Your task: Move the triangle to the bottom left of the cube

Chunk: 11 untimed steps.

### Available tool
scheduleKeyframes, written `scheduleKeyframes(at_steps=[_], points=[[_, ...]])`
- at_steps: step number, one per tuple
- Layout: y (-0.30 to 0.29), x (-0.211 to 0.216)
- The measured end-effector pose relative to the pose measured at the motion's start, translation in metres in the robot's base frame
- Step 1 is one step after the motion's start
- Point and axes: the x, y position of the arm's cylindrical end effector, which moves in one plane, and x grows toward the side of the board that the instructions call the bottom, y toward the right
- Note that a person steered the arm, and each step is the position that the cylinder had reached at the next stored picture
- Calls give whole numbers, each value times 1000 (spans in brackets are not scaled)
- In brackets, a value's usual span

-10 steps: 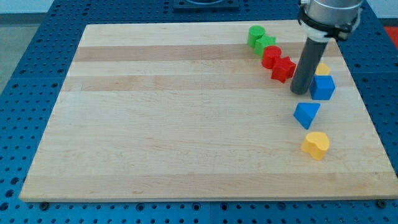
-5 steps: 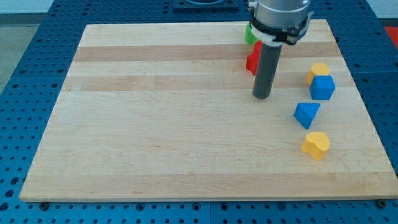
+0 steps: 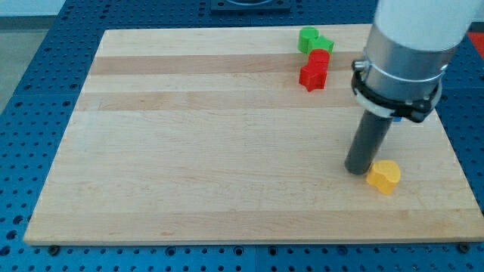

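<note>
Rod tip set down just left of the yellow heart.

My tip [image 3: 356,171] is seen on the wooden worktop [image 3: 189,151], just beside the yellow heart-shaped block [image 3: 384,176]. No pincer is fitted. The triangle and most of the cube cannot be seen behind the arm. Red blocks [image 3: 314,72] and green blocks [image 3: 313,40] are seen near the view's top.

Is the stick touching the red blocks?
No, my tip sits beside the yellow block, far below the red blocks.
</note>
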Motion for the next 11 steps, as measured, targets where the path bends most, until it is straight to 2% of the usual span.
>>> scheduleKeyframes(at_steps=[3,7,9,10,11], points=[[13,-25],[76,-30],[77,-48],[79,-45],[91,-12]])
